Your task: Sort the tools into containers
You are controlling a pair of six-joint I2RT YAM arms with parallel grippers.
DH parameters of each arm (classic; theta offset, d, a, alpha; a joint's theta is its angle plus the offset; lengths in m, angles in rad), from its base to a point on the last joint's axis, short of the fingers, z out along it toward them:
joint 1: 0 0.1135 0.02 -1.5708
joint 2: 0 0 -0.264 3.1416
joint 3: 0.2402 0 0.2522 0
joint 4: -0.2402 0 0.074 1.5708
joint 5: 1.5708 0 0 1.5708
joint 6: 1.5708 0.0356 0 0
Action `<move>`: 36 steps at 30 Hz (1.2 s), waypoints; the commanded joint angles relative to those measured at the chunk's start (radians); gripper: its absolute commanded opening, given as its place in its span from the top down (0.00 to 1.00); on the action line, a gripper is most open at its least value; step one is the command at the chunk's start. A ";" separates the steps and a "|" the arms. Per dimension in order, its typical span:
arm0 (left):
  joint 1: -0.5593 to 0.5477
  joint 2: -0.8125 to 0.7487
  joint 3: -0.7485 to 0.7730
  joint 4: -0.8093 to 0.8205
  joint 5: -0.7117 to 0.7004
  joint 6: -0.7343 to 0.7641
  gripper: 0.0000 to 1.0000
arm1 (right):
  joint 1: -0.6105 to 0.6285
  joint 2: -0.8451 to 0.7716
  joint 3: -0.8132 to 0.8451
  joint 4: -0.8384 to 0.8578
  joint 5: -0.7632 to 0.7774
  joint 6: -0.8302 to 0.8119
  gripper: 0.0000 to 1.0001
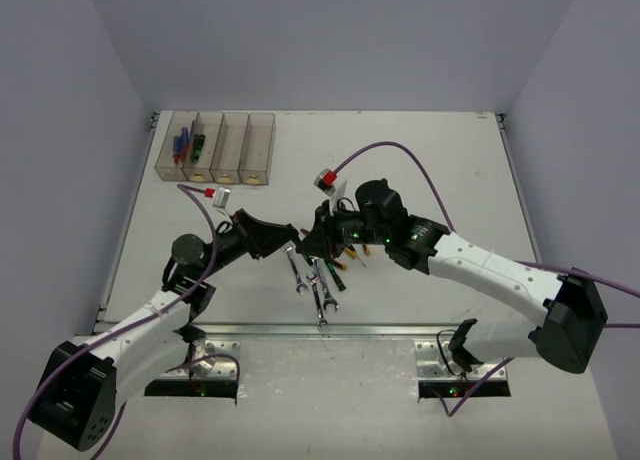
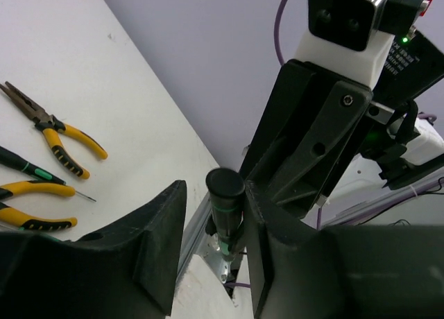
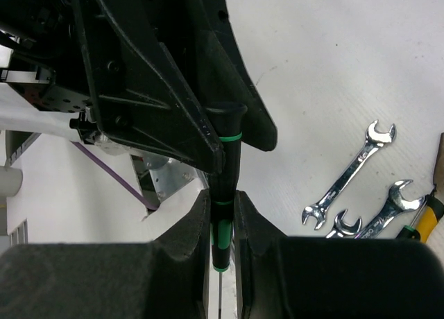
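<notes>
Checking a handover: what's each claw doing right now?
Left claw: open around the screwdriver handle, not clamped.
Right claw: closed on the screwdriver.

The left arm and right arm have white shells, black joints and black bases. A purple cable trails from each; the right gripper is matte black.

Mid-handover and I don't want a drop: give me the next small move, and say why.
Probably close the left claw fully on the black-and-green screwdriver. Its handle end sits between the left fingers, but a gap shows on one side, while the right claw clamps it lower down. The right one should let go only after that.
</notes>
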 commanded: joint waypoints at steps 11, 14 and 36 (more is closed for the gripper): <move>-0.016 0.104 0.415 -0.608 -0.267 0.331 1.00 | 0.000 -0.013 0.071 -0.198 0.338 -0.067 0.01; -0.012 0.271 0.707 -0.982 -0.708 0.538 1.00 | -0.019 -0.040 0.070 -0.450 0.667 -0.073 0.01; 0.406 1.275 1.720 -0.941 -1.031 1.166 1.00 | -0.098 -0.294 -0.231 -0.503 0.603 -0.074 0.01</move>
